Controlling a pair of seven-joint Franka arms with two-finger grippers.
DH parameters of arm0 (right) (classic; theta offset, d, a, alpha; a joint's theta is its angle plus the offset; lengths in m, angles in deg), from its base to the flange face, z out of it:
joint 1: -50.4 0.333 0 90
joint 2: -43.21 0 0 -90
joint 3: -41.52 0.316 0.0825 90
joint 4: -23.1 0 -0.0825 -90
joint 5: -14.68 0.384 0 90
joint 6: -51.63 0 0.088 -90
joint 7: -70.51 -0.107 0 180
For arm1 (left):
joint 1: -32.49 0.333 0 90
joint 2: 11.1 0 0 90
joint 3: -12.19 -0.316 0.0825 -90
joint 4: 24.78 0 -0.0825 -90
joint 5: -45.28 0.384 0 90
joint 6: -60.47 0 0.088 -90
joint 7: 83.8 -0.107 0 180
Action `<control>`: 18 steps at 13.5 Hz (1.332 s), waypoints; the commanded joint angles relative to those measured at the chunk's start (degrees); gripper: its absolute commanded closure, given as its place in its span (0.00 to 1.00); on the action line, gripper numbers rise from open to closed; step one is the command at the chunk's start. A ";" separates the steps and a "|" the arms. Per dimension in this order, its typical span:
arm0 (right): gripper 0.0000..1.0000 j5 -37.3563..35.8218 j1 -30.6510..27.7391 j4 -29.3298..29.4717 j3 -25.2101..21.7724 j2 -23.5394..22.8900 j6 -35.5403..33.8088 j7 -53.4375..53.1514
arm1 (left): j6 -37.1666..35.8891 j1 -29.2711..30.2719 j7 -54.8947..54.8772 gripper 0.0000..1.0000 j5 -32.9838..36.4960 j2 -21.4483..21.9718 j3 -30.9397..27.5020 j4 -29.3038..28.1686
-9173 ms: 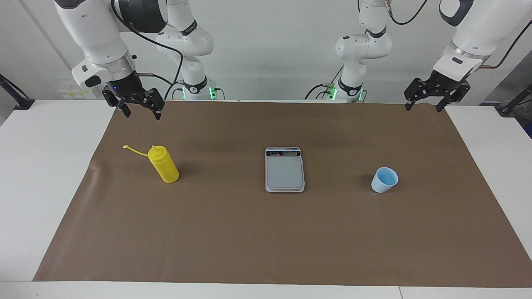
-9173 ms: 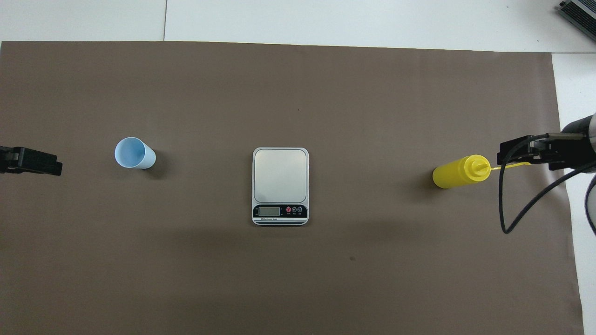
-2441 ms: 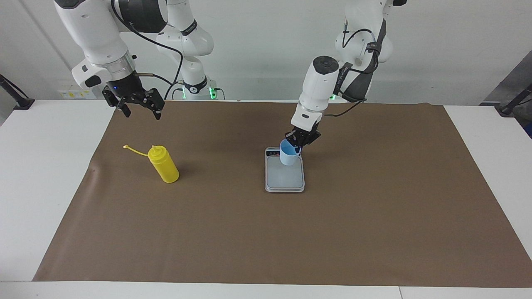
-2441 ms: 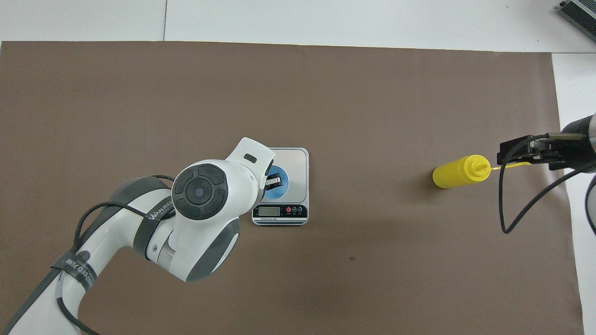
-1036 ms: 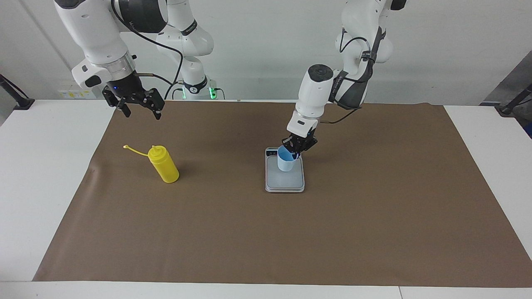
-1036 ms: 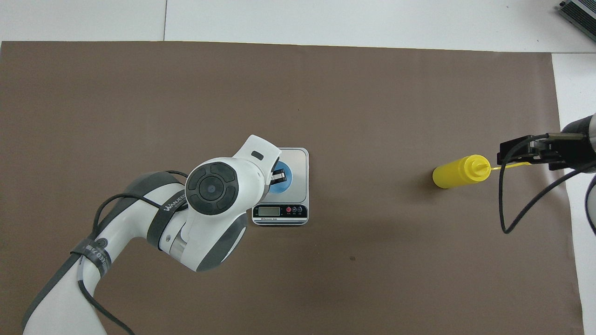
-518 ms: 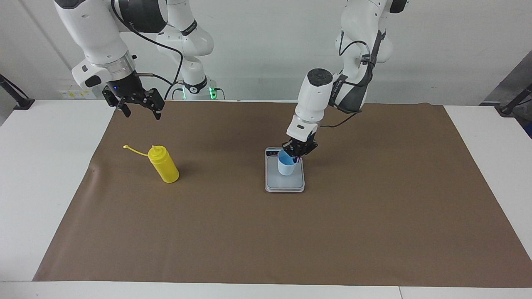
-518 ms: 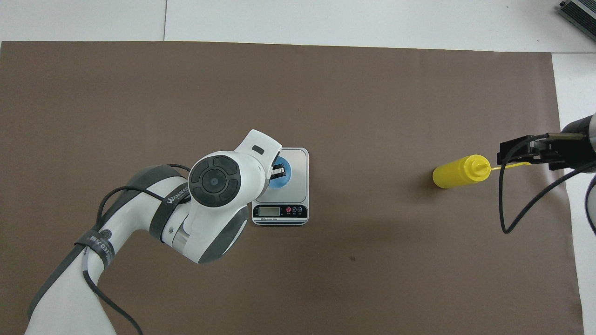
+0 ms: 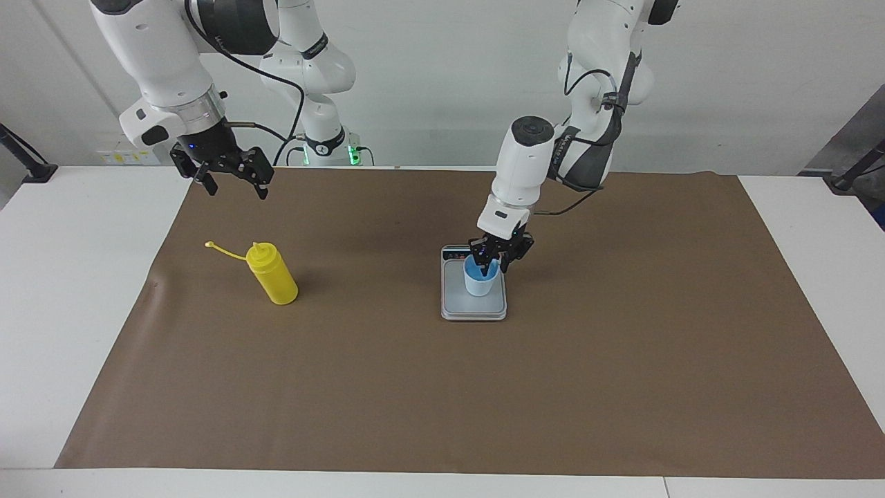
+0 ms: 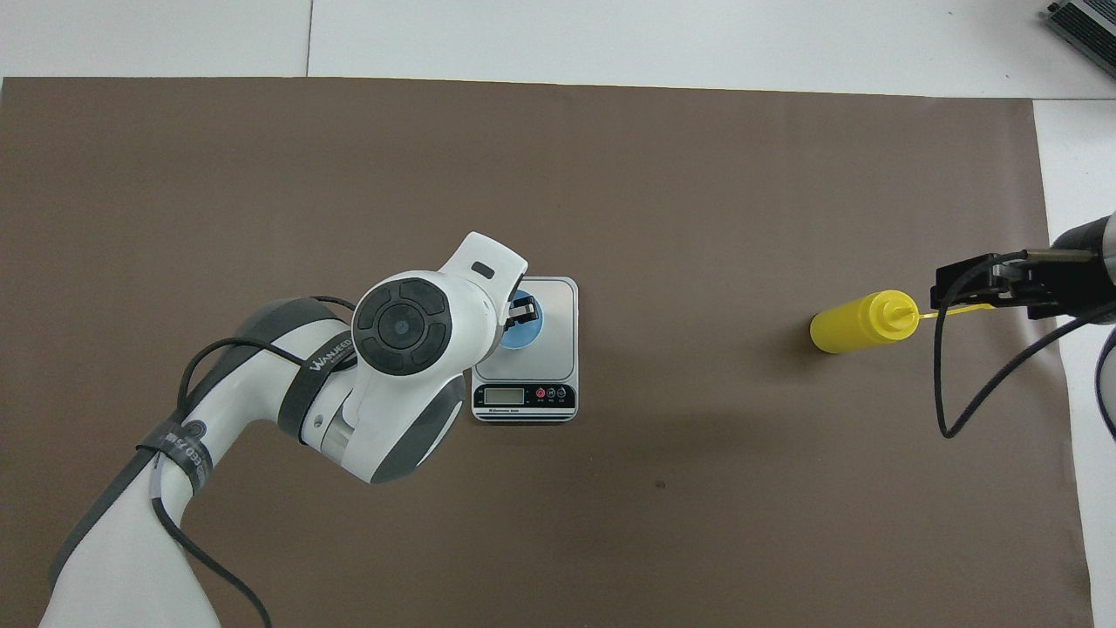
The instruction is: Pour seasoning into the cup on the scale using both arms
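The light-blue cup stands upright on the grey plate of the scale at the middle of the brown mat. My left gripper is right above the cup's rim with its fingers spread, one over the cup's inside and one outside it. In the overhead view the cup on the scale is partly hidden under the left gripper. The yellow seasoning bottle stands toward the right arm's end, cap hanging by its tether. My right gripper waits open in the air, apart from the bottle.
A brown mat covers most of the white table. The scale's dark display strip faces the robots. The right arm's black cable hangs over the mat's edge beside the bottle.
My left gripper has lowered the cup onto the scale's plate, and its fingers have spread apart at the rim. The right arm and the bottle have not moved.
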 commanded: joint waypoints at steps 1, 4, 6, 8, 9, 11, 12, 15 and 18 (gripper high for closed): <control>0.00 1.14 -0.77 -1.27 0.26 1.16 0.45 1.58 | -6.61 1.98 -0.25 0.00 1.61 1.82 -0.19 3.50; 0.00 1.14 -0.77 -1.27 0.26 1.16 0.45 1.58 | -9.35 3.40 -0.42 0.00 1.60 4.29 -0.27 3.77; 0.00 1.14 -0.77 -1.27 0.26 1.16 0.45 1.58 | -11.45 6.04 -4.96 0.00 1.52 5.17 -0.18 4.47; 0.00 1.14 -0.77 -1.27 0.26 1.16 0.45 1.58 | -14.44 8.93 -10.68 0.00 0.91 6.84 -0.27 4.56; 0.00 1.14 -0.77 -1.27 0.26 1.16 0.45 1.58 | -16.02 10.51 -14.10 0.00 0.73 7.80 -0.19 4.56; 0.00 1.14 -0.77 -1.27 0.26 1.16 0.45 1.58 | -18.31 13.50 -20.52 0.00 -1.11 9.30 -0.27 4.56; 0.00 1.14 -0.77 -1.27 0.26 1.16 0.45 1.58 | -19.54 14.82 -23.25 0.00 -1.73 9.83 -0.27 4.56; 0.00 1.06 -0.77 -1.27 0.26 1.16 0.53 1.58 | -24.37 17.99 -31.68 0.00 -2.00 12.11 -0.36 4.47; 0.00 1.14 -0.77 -1.27 0.26 1.16 0.45 1.58 | -29.82 21.59 -40.39 0.00 -2.26 14.92 -0.36 4.56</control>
